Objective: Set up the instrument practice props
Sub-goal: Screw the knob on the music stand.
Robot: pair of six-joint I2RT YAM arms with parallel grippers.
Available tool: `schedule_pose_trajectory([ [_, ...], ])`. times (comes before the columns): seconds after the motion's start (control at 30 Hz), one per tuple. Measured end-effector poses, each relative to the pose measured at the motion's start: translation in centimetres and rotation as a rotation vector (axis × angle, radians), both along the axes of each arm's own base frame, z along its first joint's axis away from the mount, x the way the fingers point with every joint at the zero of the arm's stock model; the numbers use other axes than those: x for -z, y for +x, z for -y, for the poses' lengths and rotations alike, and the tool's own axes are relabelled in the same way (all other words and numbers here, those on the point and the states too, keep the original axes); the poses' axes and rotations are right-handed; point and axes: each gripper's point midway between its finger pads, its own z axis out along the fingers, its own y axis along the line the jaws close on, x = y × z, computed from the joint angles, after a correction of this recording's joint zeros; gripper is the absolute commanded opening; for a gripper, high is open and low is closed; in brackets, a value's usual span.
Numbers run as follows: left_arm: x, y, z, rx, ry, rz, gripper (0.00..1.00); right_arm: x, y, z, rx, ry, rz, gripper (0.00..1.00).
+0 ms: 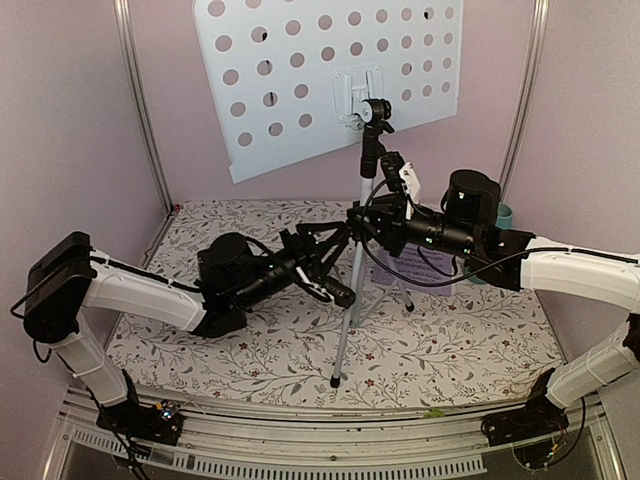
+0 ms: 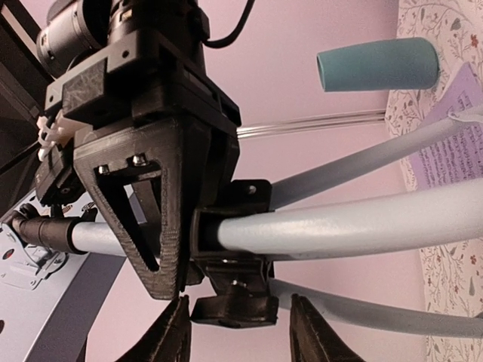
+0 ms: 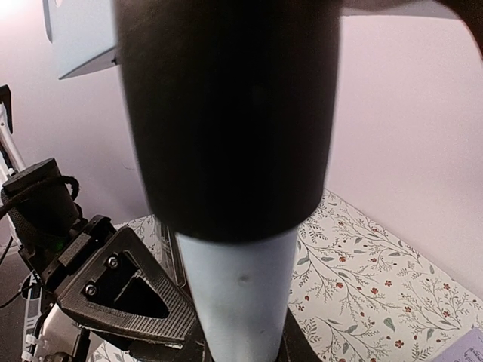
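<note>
The music stand stands upright mid-table, its pale-blue perforated plate [image 1: 330, 70] on top and its silver pole [image 1: 352, 290] on tripod legs. My right gripper [image 1: 368, 225] is shut on the pole [image 3: 241, 286] just under a black collar [image 3: 226, 113]. My left gripper [image 1: 335, 275] is at the tripod hub. In the left wrist view the left gripper [image 2: 239, 299] is open, with a black knob [image 2: 234, 309] between its fingers [image 2: 177, 335] and a gap on each side. A lilac sheet-music page [image 1: 425, 268] lies on the cloth behind the stand.
A teal cup [image 1: 505, 215] stands at the back right by the wall, behind my right arm. Floral cloth [image 1: 450, 340] covers the table. Pink walls with metal corner posts [image 1: 140, 100] close in the back and sides.
</note>
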Motion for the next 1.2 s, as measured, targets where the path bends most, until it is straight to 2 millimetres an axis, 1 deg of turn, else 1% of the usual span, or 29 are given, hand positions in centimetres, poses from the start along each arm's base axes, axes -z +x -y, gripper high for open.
schedule_pose_trajectory([
  [0.07,0.08,0.04,0.06,-0.001,0.001,0.005,0.42,-0.01,0.00,0.00,0.000,0.000,0.000,0.00],
  [0.5,-0.21,-0.01,0.04,-0.007,0.004,0.036,0.20,-0.01,0.04,0.00,0.001,0.002,-0.001,0.00],
  [0.67,-0.27,0.34,0.08,-0.015,-0.004,-0.003,0.17,-0.05,0.23,0.06,0.007,0.008,-0.005,0.00],
  [0.8,-0.38,0.63,0.22,-0.015,0.005,-0.098,0.15,-0.16,0.49,0.20,0.016,0.015,-0.008,0.00],
  [1.0,-0.22,0.41,0.28,-0.025,0.006,-0.250,0.15,-0.10,0.45,0.19,0.014,0.016,-0.010,0.00],
  [1.2,0.15,-0.15,0.20,-0.011,-0.027,-0.376,0.31,-0.04,0.16,0.04,-0.006,0.012,-0.003,0.00],
])
